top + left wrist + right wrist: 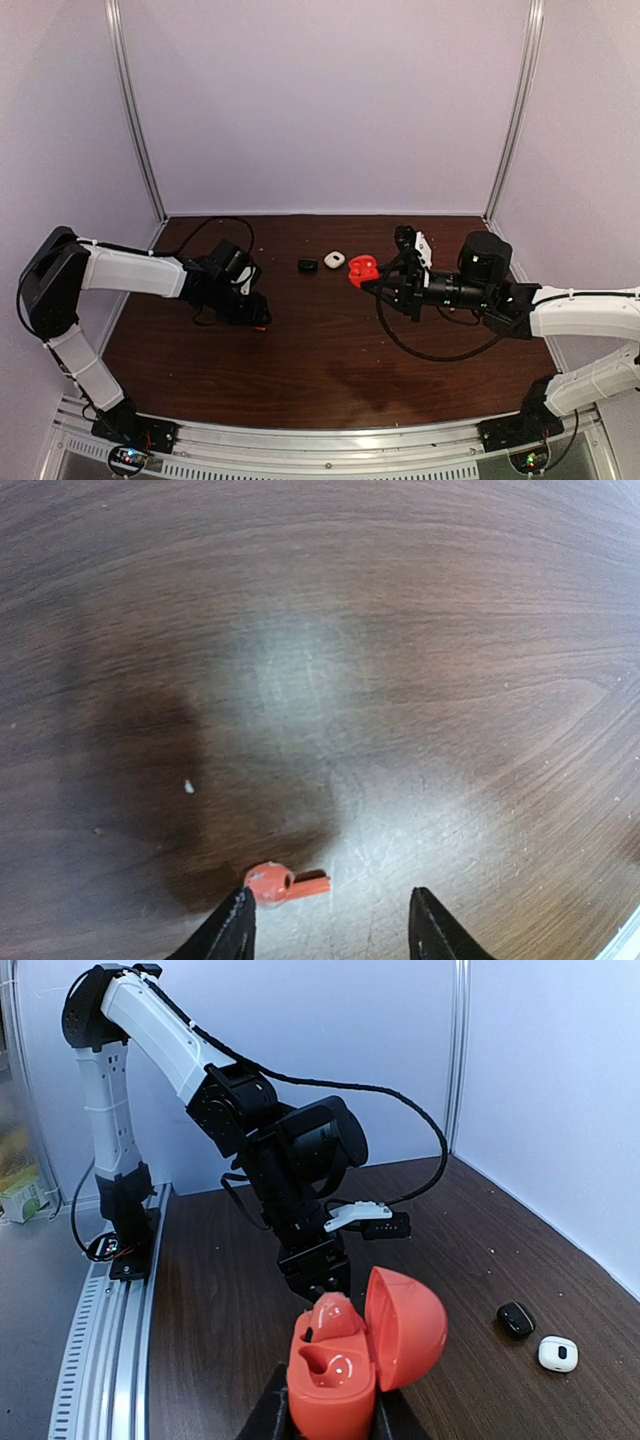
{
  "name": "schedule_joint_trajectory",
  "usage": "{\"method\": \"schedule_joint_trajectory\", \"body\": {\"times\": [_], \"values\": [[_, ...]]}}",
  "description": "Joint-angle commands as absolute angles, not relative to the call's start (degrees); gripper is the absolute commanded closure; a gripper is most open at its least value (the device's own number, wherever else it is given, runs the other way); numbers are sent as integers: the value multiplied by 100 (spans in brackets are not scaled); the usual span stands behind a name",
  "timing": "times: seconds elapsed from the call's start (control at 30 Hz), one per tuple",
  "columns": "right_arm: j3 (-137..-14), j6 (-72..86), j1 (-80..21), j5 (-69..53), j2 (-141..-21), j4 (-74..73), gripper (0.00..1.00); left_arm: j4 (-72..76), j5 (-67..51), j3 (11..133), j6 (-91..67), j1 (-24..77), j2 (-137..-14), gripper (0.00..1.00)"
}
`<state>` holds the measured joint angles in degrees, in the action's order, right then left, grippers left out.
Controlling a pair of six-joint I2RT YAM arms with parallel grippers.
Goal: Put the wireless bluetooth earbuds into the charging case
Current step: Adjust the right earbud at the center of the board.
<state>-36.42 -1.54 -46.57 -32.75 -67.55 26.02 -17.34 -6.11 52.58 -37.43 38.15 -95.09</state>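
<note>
I see a glossy red earbud (285, 883) lying on the wood-grain table (400, 680), touching one tip of my spread left jaws (330, 925). Right jaws (330, 1415) pinch the smooth, rounded red case (345, 1360), lid open.

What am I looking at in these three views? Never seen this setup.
Two robot arms are bolted at the near edge of a brown table. The overhead view comes from a fixed camera behind them; the other two come from cameras on each wrist.

The right end effector is shut on an open red charging case, its lid hinged back. The left end effector hangs open just over the table, with a red earbud lying by one finger, not gripped.

A black case and a white case sit mid-table.
</note>
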Motion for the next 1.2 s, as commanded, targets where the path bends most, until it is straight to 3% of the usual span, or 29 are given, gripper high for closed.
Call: {"method": "schedule_joint_trajectory", "body": {"times": [0.0, 0.3, 0.6, 1.17], "values": [[-3816, -176, -4632, -3271, -6769, 2568, 100, -1282, -830, 5258, -3812, 3858, -9758, 47], [-3807, -174, -4632, -3287, -6787, 2578, 100, -1194, -805, 5470, -3706, 3963, -9936, 47], [-3788, -187, -4632, -3282, -6751, 2540, 100, -1243, -1084, 5699, -3182, 4095, -10070, 60], [-3873, -193, -4631, -3294, -6792, 2494, 100, -3116, -359, 6602, -2141, 4296, -10431, 66]]}}
